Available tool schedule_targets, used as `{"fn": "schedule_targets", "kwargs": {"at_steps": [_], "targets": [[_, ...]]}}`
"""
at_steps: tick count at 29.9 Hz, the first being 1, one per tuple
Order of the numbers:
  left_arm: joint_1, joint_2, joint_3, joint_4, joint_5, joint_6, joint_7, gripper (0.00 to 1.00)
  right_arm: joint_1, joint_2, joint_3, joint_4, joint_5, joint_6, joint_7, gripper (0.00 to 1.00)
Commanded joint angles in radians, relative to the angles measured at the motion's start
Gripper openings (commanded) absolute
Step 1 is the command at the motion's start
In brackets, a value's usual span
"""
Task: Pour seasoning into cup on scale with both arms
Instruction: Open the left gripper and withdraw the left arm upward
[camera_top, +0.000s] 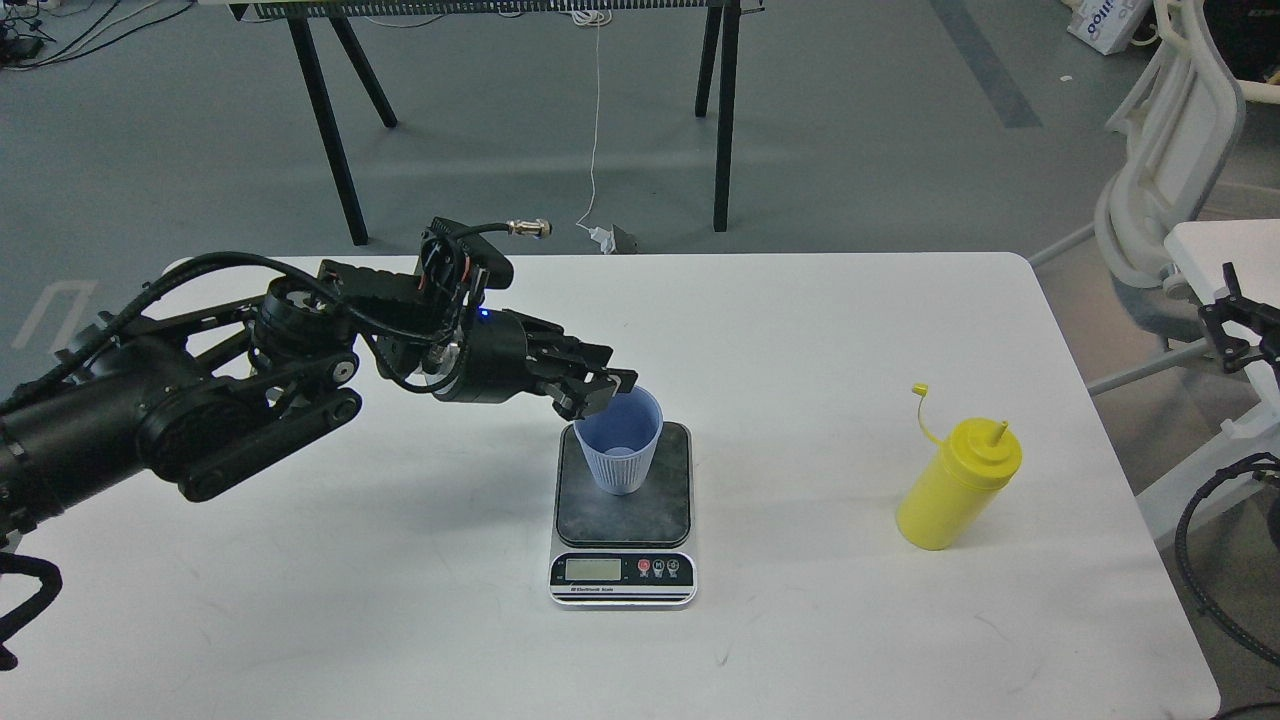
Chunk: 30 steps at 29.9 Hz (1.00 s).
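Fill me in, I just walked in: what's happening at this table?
The left gripper is at the rim of the blue cup, which stands upright on the scale. Whether its fingers grip the rim is unclear. The yellow bottle stands untouched to the right on the table, its cap off the nozzle. The right gripper is still at the right edge of view, so no pouring has begun.

Grey floor (850, 130); black trestle legs (330, 130); white chair (1160, 200); white table (820, 330).

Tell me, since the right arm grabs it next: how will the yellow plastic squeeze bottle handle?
The yellow plastic squeeze bottle probably dents under a firm pinch. Tall and narrow-based, it may tip if nudged near its cone nozzle. Smooth sides could slip.
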Motion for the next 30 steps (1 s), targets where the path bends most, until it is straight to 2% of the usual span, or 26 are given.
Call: {"fn": "schedule_targets", "kwargs": {"at_steps": [1,9,12,16,21,27,30], "targets": [[-0.023,0.023,-0.021,-0.001,-0.2,0.004,-0.001,0.99,-0.092,-0.024,0.006,0.097,0.0,0.0,0.0,0.99],[-0.043,0.055,-0.193,0.019,-0.795,0.007,-0.008,0.99,-0.401,-0.07,0.09,0.373,-0.002,0.0,0.011,0.99],[-0.037,0.042,-0.228,0.082,-1.025,0.014,-0.011,0.99,-0.523,-0.07,0.095,0.468,-0.014,0.0,0.043,0.99],[-0.024,-0.009,-0.266,0.165,-1.39,0.017,-0.008,0.99,-0.651,-0.07,0.089,0.531,-0.015,0.0,0.043,0.99],[0.0,-0.006,-0.311,0.295,-1.768,0.005,-0.001,0.99,-0.787,-0.053,0.063,0.599,-0.015,0.0,0.042,0.99],[0.097,0.048,-0.45,0.326,-1.934,0.008,0.011,0.99,-0.9,-0.036,0.022,0.7,-0.02,0.0,0.043,0.99],[0.124,0.06,-0.478,0.326,-1.934,0.008,0.041,1.0,-0.884,0.013,-0.006,0.702,-0.021,0.0,0.042,0.99]]}}
